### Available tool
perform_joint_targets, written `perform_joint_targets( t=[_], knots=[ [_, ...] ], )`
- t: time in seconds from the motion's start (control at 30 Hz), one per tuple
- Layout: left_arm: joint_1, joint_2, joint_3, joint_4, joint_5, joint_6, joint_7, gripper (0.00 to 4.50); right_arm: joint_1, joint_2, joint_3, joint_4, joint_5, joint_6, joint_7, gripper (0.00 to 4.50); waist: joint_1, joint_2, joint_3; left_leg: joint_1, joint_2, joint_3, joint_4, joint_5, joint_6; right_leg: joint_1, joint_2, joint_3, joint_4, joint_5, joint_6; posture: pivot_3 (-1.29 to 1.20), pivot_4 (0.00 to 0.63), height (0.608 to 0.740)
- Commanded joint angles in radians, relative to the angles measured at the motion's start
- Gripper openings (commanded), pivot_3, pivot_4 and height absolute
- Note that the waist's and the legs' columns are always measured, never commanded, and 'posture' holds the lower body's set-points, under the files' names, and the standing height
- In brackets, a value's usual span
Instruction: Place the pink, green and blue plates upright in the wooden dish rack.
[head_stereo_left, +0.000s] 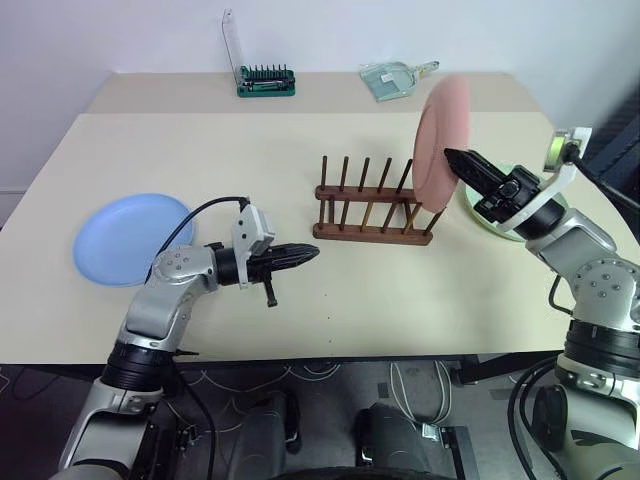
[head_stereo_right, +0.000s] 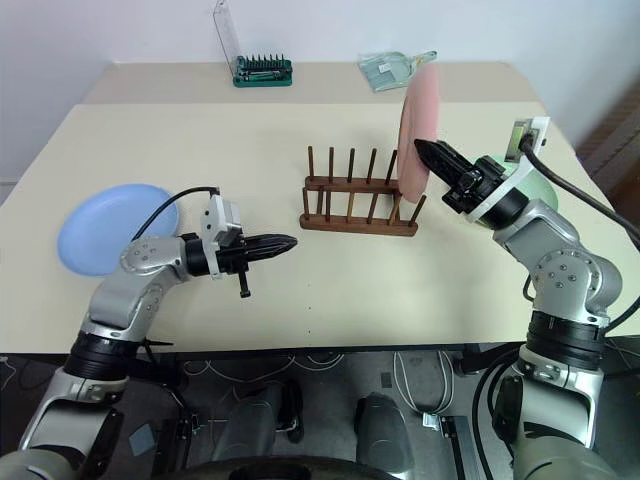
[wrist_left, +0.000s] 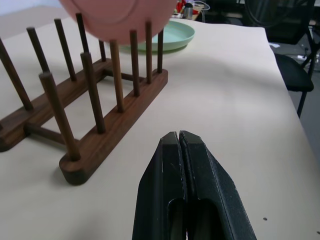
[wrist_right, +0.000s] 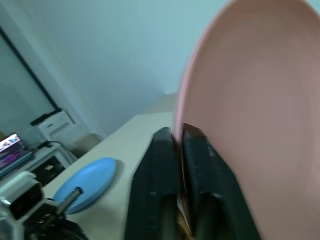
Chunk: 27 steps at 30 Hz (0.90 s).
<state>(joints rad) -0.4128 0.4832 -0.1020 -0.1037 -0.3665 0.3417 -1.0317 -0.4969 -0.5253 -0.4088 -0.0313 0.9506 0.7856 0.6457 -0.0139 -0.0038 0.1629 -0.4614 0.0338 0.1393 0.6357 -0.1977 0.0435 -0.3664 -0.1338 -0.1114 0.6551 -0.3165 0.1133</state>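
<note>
The pink plate (head_stereo_left: 443, 140) stands upright over the right end of the wooden dish rack (head_stereo_left: 370, 225), its lower edge among the end pegs. My right gripper (head_stereo_left: 450, 155) reaches in from the right, shut on the plate's rim, with one finger on each face (wrist_right: 200, 150). Behind that arm the green plate (wrist_left: 165, 37) lies flat on the table. Far to the left the blue plate (head_stereo_left: 130, 238) also lies flat. My left gripper (head_stereo_left: 312, 253) is shut and empty, held level just left of the rack and pointing at it.
A green tray of screwdriver bits (head_stereo_left: 265, 82) and a clear packet (head_stereo_left: 395, 78) lie at the back of the table. The table's front edge (head_stereo_left: 330, 355) runs just below my left arm.
</note>
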Motion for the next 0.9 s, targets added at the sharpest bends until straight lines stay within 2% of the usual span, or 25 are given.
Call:
perform_joint_targets(
  t=[0.03, 0.17, 0.37, 0.53, 0.77, 0.83, 0.9],
  knots=[
    [-0.023, 0.011, 0.012, -0.060, -0.024, 0.024, 0.013, 0.00, -0.005, 0.003, -0.015, -0.013, -0.002, -0.032, -0.004, 2.41, 0.000, 0.000, 0.000, 0.000, 0.000, 0.000, 0.000, 0.000, 0.000, 0.000, 0.000, 0.000, 0.000, 0.000, 0.000, 0.00, 0.150, 0.736],
    [-0.023, 0.015, 0.011, -0.074, -0.032, 0.041, 0.021, 0.00, -0.003, 0.000, -0.015, -0.013, -0.018, -0.053, -0.012, 4.41, 0.000, 0.000, 0.000, 0.000, 0.000, 0.000, 0.000, 0.000, 0.000, 0.000, 0.000, 0.000, 0.000, 0.000, 0.000, 0.00, 0.150, 0.736],
    [-0.012, 0.015, 0.012, -0.037, -0.023, 0.008, 0.004, 0.00, -0.017, -0.014, -0.037, -0.041, -0.041, -0.119, -0.028, 4.46, 0.001, 0.000, 0.000, 0.000, 0.000, 0.000, 0.000, 0.000, 0.000, 0.000, 0.000, 0.000, 0.000, 0.000, 0.000, 0.00, 0.150, 0.736],
    [0.015, 0.022, 0.019, 0.040, -0.009, -0.072, -0.028, 0.00, -0.006, -0.098, -0.100, -0.098, -0.079, -0.180, -0.066, 4.46, 0.002, 0.001, 0.000, 0.000, 0.000, 0.000, 0.000, 0.000, 0.000, 0.000, 0.000, 0.000, 0.000, 0.000, 0.000, 0.00, 0.150, 0.736],
    [0.033, 0.022, 0.016, 0.136, 0.005, -0.173, -0.062, 0.00, 0.135, -0.230, -0.155, -0.135, -0.188, -0.216, -0.070, 4.46, 0.003, 0.000, 0.000, 0.000, 0.000, 0.000, -0.001, 0.000, 0.000, 0.000, 0.000, 0.000, -0.001, 0.000, 0.000, 0.00, 0.150, 0.736],
    [0.029, 0.018, 0.011, 0.162, 0.008, -0.195, -0.073, 0.00, 0.187, -0.263, -0.148, -0.118, -0.235, -0.227, -0.059, 4.46, 0.003, 0.001, 0.000, 0.000, 0.000, 0.001, -0.001, 0.000, 0.000, 0.000, 0.000, 0.000, -0.001, 0.000, 0.000, 0.00, 0.150, 0.736],
    [0.023, 0.016, 0.007, 0.182, 0.009, -0.212, -0.088, 0.00, 0.255, -0.316, -0.084, -0.092, -0.350, -0.262, -0.044, 4.46, 0.003, 0.001, 0.000, 0.000, 0.000, 0.001, -0.001, 0.000, 0.000, 0.000, -0.001, 0.000, -0.001, 0.000, 0.000, 0.00, 0.150, 0.736]
  ],
)
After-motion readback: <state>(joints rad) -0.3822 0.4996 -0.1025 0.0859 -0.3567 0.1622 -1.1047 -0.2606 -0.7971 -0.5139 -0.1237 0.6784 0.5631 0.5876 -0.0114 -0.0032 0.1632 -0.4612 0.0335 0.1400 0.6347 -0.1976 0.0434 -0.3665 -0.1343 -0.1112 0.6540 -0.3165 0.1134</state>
